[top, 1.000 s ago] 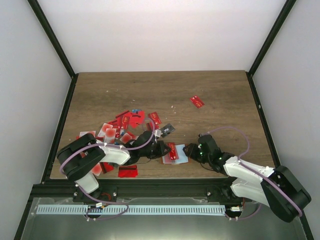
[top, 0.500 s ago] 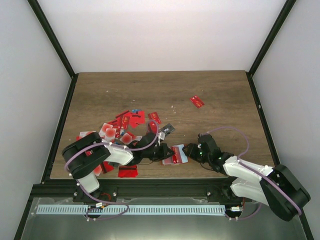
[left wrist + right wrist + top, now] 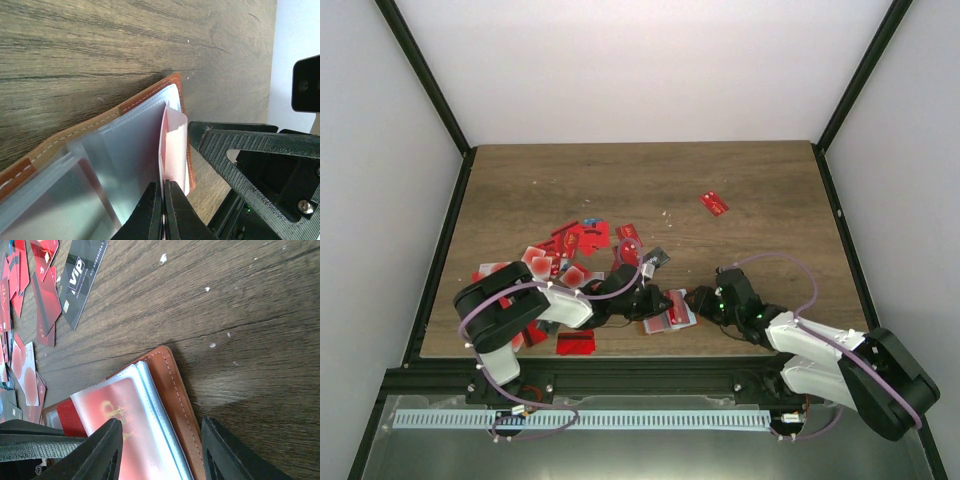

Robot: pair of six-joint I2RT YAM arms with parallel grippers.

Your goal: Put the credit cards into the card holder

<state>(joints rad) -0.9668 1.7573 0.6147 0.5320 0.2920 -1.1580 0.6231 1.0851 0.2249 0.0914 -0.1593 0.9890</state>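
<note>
The job looks barely begun: the card holder [image 3: 677, 312] lies open near the front edge of the wooden table [image 3: 760, 170], between the two arms. Most of the credit cards [image 3: 565, 255] lie loose in a heap to its left, with a black VIP card [image 3: 82, 272] just behind the holder, a lone red card [image 3: 714, 203] well off toward the back and a stray red card [image 3: 576, 343] by the front edge. The left gripper [image 3: 163, 186] is pinched tight on a thin red card [image 3: 161, 150], seen edge-on, whose far end reaches in among the holder's clear sleeves, so I judge the insertion to be under way, not finished. The right gripper [image 3: 161, 440] stands part open astride the holder's end; whether it truly clamps the leather I cannot tell. A red face shows behind a frosted sleeve in the right wrist view, but it may be this same card. Nearly the whole heap is left to do
</note>
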